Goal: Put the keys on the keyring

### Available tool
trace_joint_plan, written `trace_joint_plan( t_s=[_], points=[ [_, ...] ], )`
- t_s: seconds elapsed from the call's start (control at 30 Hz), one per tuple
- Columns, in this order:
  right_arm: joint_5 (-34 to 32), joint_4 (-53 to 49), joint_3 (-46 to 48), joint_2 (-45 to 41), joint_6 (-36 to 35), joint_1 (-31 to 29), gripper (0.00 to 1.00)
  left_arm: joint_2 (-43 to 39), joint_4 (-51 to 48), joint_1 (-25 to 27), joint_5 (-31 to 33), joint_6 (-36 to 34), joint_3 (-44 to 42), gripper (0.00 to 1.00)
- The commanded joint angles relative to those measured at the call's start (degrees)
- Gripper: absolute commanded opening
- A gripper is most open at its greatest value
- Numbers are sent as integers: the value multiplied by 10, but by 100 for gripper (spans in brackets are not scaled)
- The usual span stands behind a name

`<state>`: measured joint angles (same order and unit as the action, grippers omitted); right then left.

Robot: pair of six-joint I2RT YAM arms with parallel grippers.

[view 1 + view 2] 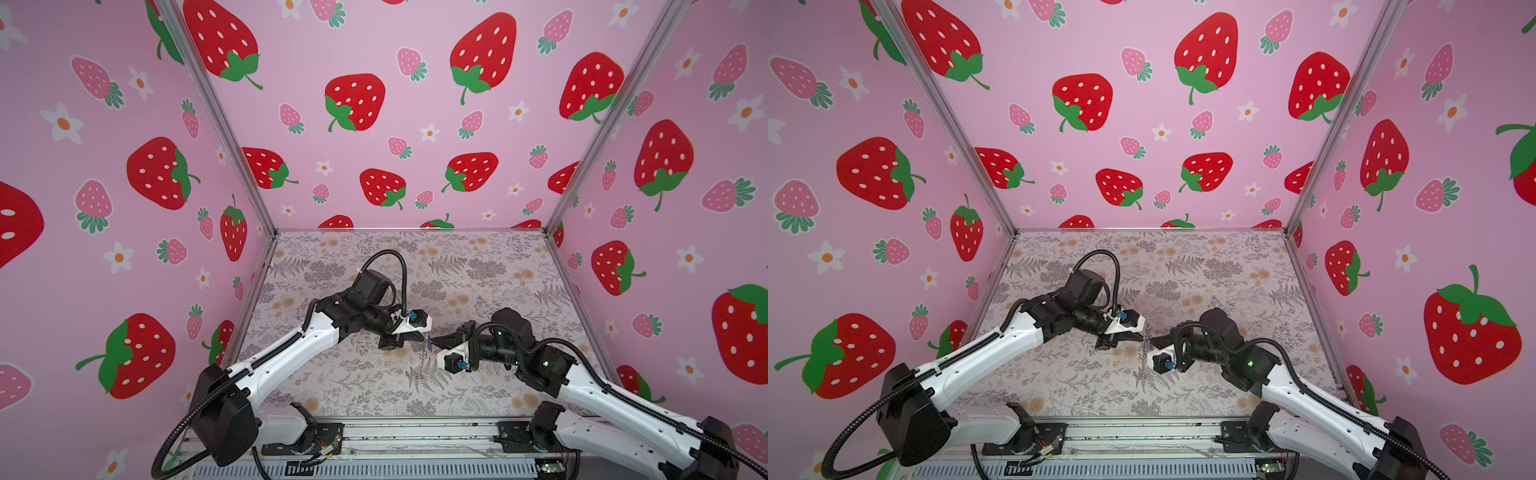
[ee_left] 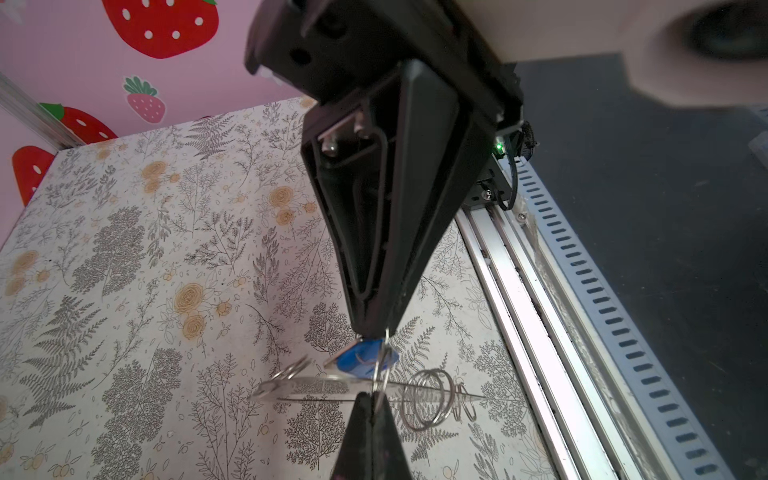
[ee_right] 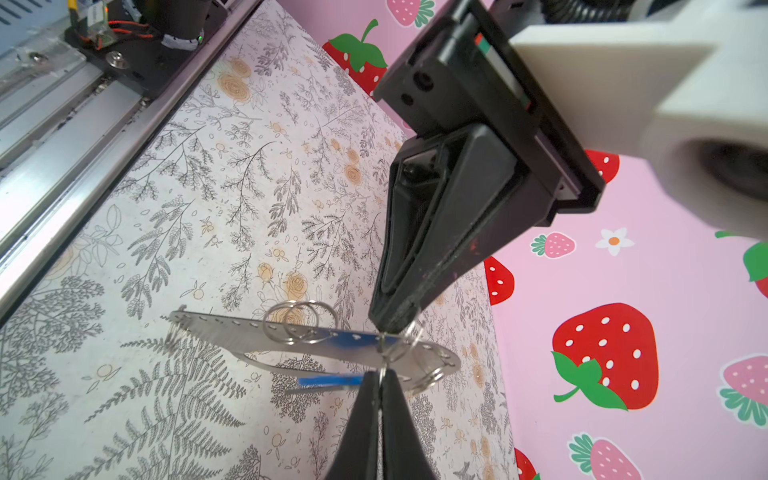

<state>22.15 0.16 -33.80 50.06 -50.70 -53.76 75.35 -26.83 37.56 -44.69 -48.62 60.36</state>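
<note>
Step in hand: threading. Both arms meet mid-workspace above the floral table [image 1: 332,257], tips nearly touching.

L gripper [image 2: 372,398] is clamped shut on the keyring [image 2: 307,388], a thin curved silvery strip w/ a row of small holes. It grips the strip's edge, right where 1 split ring [image 2: 381,370] hangs.

R gripper [image 3: 380,374] comes in from the opposite side. Its fingers look pinched together on that same split ring, w/ only a hairline slit between them.

The keyring looks lifted clear of the table, carried between the 2 grippers. The blue-tagged key [image 2: 359,359] sits right at the pinch pt, touching the ring and tucked against the strip. Can't tell whether the tag's loop is fully on the ring or only part-way round. Several spare rings [image 2: 428,399] dangle further along the strip, not involved.

Next, as I judge it:
- L acts as anchor and holds steady.
- R needs a tiny wrist turn to walk the loop round the ring's coil.
- If the loop is on, R needs a small release & a straight back-off w/o dragging the tag.
- There's v. little clearance btw the 2 tips, so moves should be short & slow.
</note>
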Motion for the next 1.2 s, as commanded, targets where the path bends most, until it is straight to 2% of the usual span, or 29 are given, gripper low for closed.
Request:
trace_joint_plan(
  t_s=[0.0,0.2,0.47,0.67,0.8,1.17],
  points=[
    [-19,64,14,-3,80,-3,25,-15,98,-8,-33,49,-4,0],
    [-49,117,12,-16,201,-3,34,-20,139,-16,-46,77,-14,0],
    [-71,154,16,-43,350,-3,34,-24,170,-31,-68,101,-14,0],
    [-79,168,16,-46,373,-3,29,-32,184,-32,-71,114,-20,0],
    [-71,180,10,-33,373,-3,25,-34,187,-32,-76,113,-22,0],
    [-74,183,-2,-8,360,-3,20,-37,167,-32,-84,99,-20,0]
  ],
)
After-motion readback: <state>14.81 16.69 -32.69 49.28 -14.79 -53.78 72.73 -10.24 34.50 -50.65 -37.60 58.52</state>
